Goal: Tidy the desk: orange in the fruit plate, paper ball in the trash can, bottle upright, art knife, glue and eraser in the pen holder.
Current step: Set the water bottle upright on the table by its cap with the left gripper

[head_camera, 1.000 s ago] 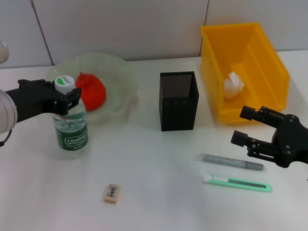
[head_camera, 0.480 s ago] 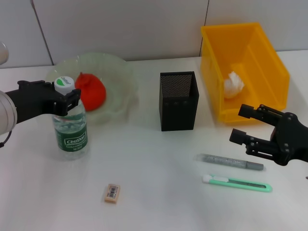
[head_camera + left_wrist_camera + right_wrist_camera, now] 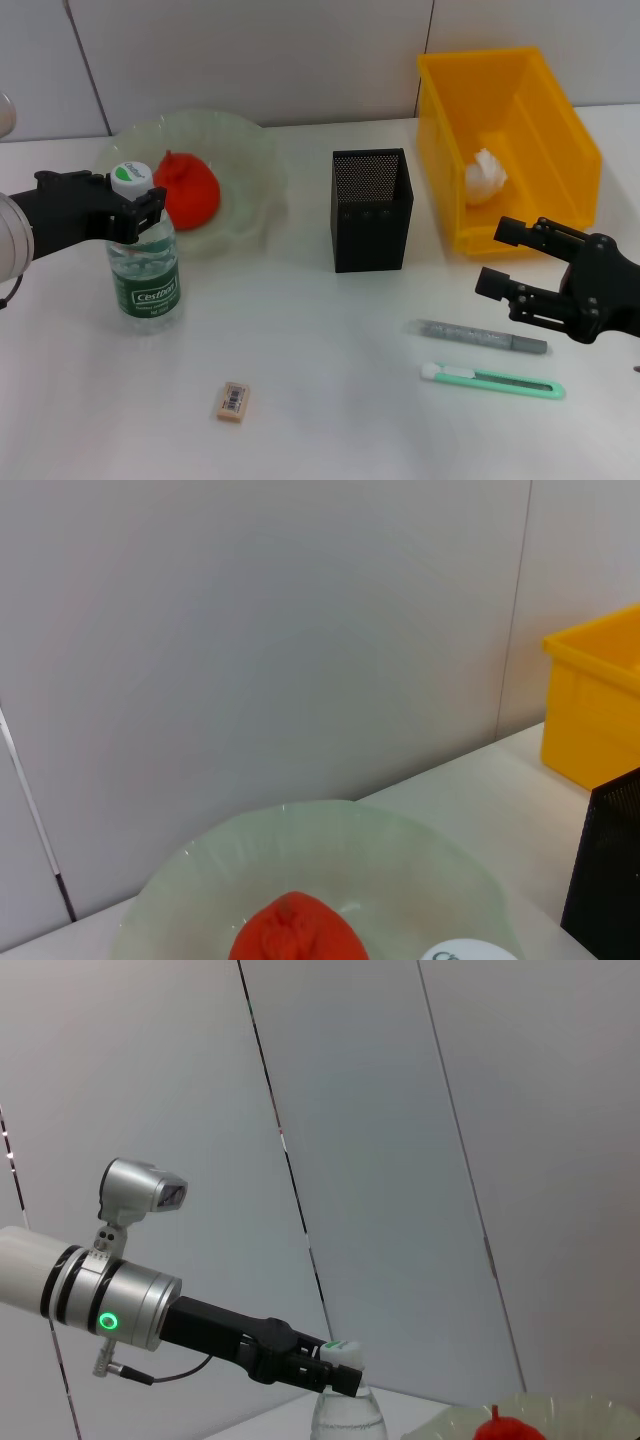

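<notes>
Left end effector [image 3: 135, 212] clamped on the neck of the bottle [image 3: 146, 272], which stands upright on the counter [image 3: 320, 400] just near of the fruit plate [image 3: 245, 180]. Orange [image 3: 188, 190] in the plate. Paper ball [image 3: 484, 176] in the yellow trash can [image 3: 560, 130]. Right end effector [image 3: 510, 262] open, hovering right of the glue [image 3: 480, 337] and art knife [image 3: 495, 381]. Eraser [image 3: 233, 401] near-left. Pen holder [image 3: 371, 210] at centre.
</notes>
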Controlling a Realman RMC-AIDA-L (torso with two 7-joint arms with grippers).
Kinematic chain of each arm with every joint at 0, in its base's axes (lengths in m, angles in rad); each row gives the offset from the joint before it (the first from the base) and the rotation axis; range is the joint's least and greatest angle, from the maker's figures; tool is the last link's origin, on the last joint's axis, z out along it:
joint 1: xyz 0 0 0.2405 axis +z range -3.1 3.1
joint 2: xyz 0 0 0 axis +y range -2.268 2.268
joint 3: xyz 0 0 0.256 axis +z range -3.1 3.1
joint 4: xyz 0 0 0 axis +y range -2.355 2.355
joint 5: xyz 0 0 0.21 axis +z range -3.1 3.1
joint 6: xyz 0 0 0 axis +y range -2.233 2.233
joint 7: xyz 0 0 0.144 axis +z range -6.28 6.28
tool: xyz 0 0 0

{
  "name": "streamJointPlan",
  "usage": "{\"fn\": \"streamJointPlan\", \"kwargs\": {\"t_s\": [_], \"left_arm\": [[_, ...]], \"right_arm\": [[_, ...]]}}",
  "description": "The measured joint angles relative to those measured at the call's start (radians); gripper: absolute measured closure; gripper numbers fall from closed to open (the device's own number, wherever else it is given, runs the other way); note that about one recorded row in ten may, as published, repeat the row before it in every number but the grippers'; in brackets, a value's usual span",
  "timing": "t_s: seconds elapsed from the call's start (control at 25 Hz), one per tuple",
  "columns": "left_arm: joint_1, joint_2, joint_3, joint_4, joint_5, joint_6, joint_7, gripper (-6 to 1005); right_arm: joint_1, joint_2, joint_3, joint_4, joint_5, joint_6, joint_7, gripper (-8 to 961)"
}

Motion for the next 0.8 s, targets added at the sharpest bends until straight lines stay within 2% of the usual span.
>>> {"fn": "streamJointPlan", "kwargs": {"t_s": [0.8], "left_arm": [[0.001, 0.001, -0.023, -0.013, -0.059, 0.007, 0.028, 402]], "right_arm": [[0.002, 0.001, -0.003, -0.001, -0.001, -0.003, 0.0, 169]]}}
